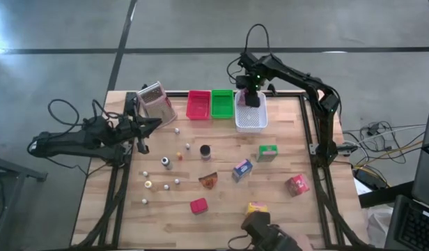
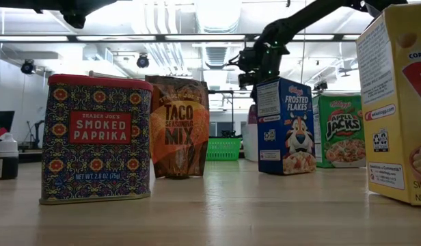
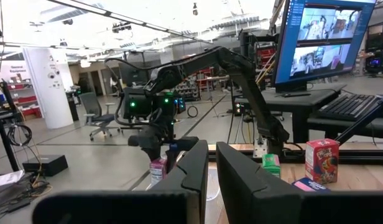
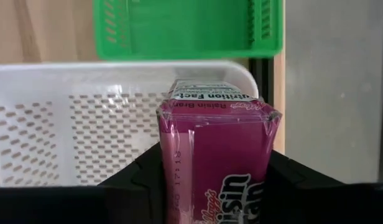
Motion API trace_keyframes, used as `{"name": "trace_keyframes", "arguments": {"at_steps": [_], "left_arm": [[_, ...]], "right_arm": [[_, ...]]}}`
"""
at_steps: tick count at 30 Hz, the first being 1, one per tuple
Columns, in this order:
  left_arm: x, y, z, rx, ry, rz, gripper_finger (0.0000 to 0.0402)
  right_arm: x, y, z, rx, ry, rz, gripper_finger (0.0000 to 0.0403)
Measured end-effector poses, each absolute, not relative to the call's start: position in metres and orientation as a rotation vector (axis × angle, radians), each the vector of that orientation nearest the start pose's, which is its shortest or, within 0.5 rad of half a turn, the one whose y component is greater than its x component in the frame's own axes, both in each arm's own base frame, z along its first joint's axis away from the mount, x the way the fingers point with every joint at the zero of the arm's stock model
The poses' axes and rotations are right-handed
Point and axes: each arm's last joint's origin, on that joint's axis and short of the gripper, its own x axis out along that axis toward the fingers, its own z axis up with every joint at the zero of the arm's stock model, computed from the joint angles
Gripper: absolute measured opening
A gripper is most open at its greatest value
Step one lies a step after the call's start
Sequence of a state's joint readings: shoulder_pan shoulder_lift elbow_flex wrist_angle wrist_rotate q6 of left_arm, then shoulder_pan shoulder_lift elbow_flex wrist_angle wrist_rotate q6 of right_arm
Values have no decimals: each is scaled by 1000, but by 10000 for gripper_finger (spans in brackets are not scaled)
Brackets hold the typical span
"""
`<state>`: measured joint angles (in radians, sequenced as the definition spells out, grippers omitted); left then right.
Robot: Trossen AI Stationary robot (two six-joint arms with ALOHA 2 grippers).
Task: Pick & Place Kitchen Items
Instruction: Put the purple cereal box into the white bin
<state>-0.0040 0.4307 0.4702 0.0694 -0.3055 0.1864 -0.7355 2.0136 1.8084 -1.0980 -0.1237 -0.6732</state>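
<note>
**Right wrist view: purple cereal box held over the white tray**

Right wrist view fills its lower centre with a purple Raisin Bran box (image 4: pixel 216 162), clasped between the two dark fingers of the right end effector (image 4: pixel 213 186). The white tray (image 4: pixel 73 124) lies directly behind it and the green tray (image 4: pixel 185 28) beyond that, at the top of the frame. In the high view the right end effector (image 1: pixel 251 94) is seen at upper centre, over the white tray (image 1: pixel 251 122), at the far edge of the surface (image 1: pixel 221 157).

A release from this height is judged risky: the box is tall and narrow, so it could tip on landing, strike the tray rim, or bounce out toward the green tray (image 1: pixel 221 104) beside it. The plastic wrap looks slick, so a slip in the grip is also possible.

The box's long axis appears to run along the fingers, its end flap with the nutrition panel pointing away from the wrist toward the tray; whether it hangs fully vertical cannot be told.

The left end effector (image 3: pixel 207 180) is held clenched and empty, waiting at the left of the high view (image 1: pixel 141 129) near the grater (image 1: pixel 157 101). Other items, among them the blue box (image 1: pixel 242 169) and green box (image 1: pixel 267 153), remain on the surface.
</note>
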Motion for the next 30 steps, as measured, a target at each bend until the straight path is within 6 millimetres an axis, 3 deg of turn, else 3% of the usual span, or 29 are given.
{"name": "trace_keyframes", "arguments": {"at_steps": [6,15,30], "left_arm": [[117,8,293,168,-77,310,39],[117,8,293,169,-76,310,39],[117,8,293,173,-75,310,39]], "right_arm": [[311,-269,253,-40,1293,-98,150],[309,-268,243,-28,1309,-99,168],[309,-272,245,-82,1325,-124,161]]}}
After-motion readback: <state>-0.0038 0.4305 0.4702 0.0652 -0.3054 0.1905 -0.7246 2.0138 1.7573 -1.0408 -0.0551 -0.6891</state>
